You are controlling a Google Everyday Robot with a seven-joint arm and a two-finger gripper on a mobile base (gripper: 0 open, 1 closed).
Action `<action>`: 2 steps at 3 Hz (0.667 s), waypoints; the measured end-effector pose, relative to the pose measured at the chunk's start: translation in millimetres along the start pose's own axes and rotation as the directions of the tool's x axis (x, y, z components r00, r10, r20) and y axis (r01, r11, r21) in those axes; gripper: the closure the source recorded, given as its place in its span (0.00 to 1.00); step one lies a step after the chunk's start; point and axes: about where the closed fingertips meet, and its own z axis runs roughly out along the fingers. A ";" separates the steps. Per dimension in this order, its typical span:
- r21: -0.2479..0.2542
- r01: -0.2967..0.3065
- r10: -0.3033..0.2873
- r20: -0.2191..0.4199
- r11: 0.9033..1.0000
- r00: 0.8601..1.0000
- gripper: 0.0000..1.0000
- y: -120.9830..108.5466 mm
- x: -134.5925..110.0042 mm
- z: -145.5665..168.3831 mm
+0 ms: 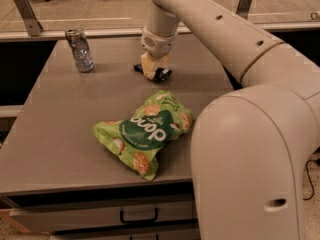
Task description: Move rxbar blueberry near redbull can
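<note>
We see the gripper (pixel 154 74) low over the far middle of the grey table (pixel 55 119), hanging from the pale arm (pixel 215 26), which comes in from the right and fills the near right of the scene. The claw looks clenched on the rxbar blueberry (pixel 137 67). Only dark slivers of the bar show: one pokes out just to the left of the claw and another dark patch sits at its right underside, while the middle of the bar is hidden by the claw itself. The bar is at or just above the tabletop, and we cannot tell whether it touches the surface. The redbull can (pixel 80 50) stands upright at the far left of the table, well apart from the claw and the bar, with bare tabletop between them. A crinkly green chip bag (pixel 145 133) lies nearer to us in the middle of the table, apart from the claw. Below the table's near edge is a drawer front with a dark handle (pixel 139 216).
</note>
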 end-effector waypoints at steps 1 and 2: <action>0.000 0.000 0.000 0.000 1.000 1.000 1.00 0.2 -0.3 -0.6; -0.060 0.064 -0.061 0.052 0.996 0.997 1.00 17.4 -28.0 -6.1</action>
